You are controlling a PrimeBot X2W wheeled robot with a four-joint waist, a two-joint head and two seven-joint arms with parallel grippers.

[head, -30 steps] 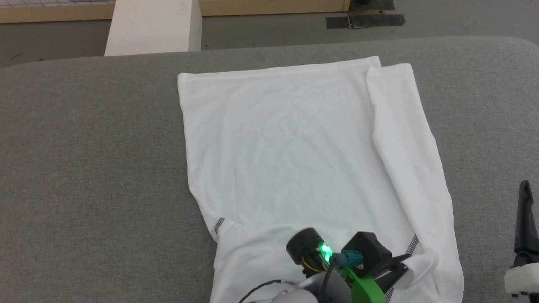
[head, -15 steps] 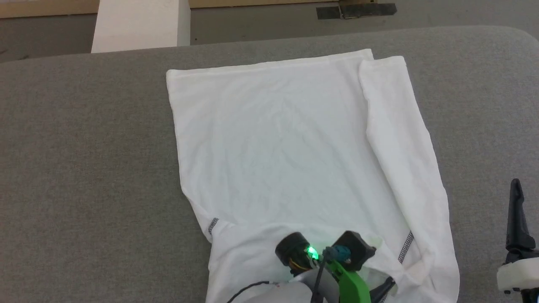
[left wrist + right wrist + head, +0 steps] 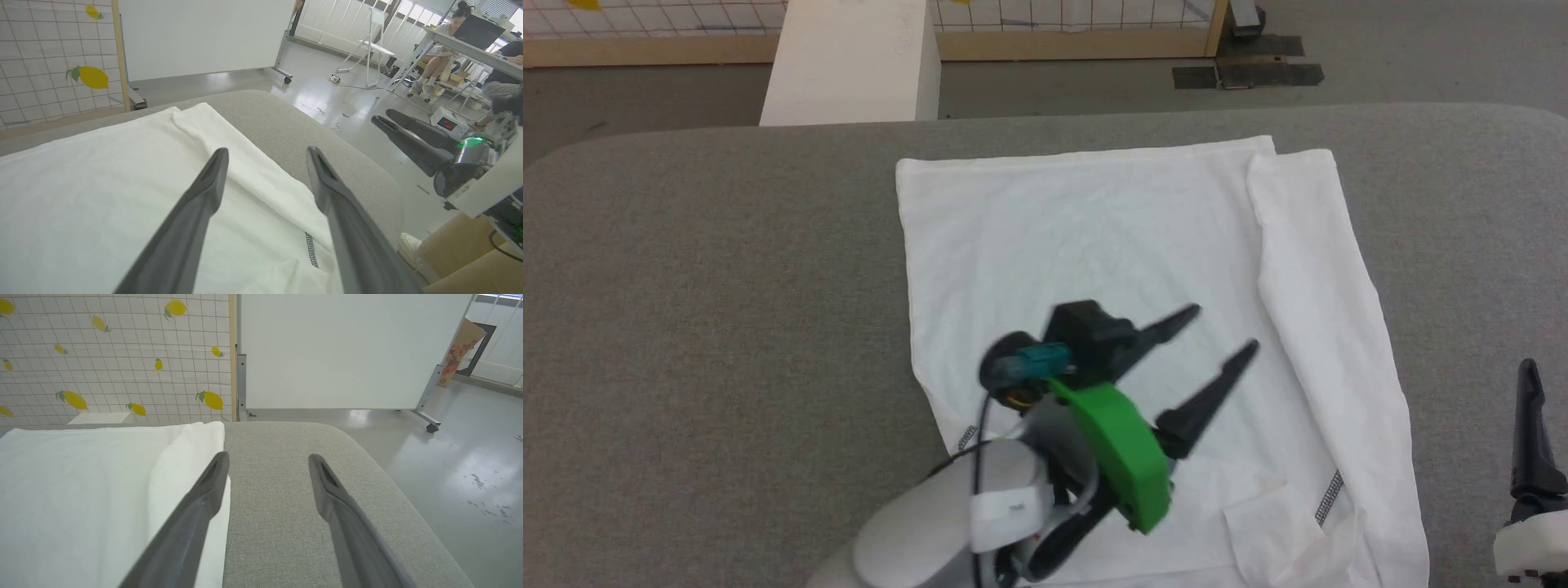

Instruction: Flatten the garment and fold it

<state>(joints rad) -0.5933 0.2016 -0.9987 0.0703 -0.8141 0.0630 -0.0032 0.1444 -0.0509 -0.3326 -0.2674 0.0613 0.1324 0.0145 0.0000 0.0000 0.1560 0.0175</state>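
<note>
So, there's one garment (image 3: 1094, 237) here: a thin, soft white T-shirt lying spread out on a table (image 3: 703, 286) covered in gray, felt-like cloth with rounded corners. It's mostly smooth, with just faint creases across the middle. Its right side is folded inward as one long strip (image 3: 1307, 269) lying on top of the body, from the far hem down toward the near end. I count two short runs of black-and-white zigzag stitching (image 3: 1328, 496) in the head view, one near left and one near right, and the cloth bunches a bit by the right one.

There are two grippers, each with two long, dark, tapered fingers. The left gripper (image 3: 1225, 329) hangs over the middle of the shirt with its fingers spread and nothing between them. Behind it sits a chunky, bright green plastic bracket (image 3: 1123, 449). The right gripper (image 3: 268, 457) is over bare gray table just beside the shirt's right edge, also splayed apart and empty.

Past the far edge there's one plain white boxy block (image 3: 849, 57), one grid-tiled panel (image 3: 102, 355) printed with yellow lemons, and one big flat whiteboard (image 3: 347, 347) on wheels, standing on a glossy gray floor.
</note>
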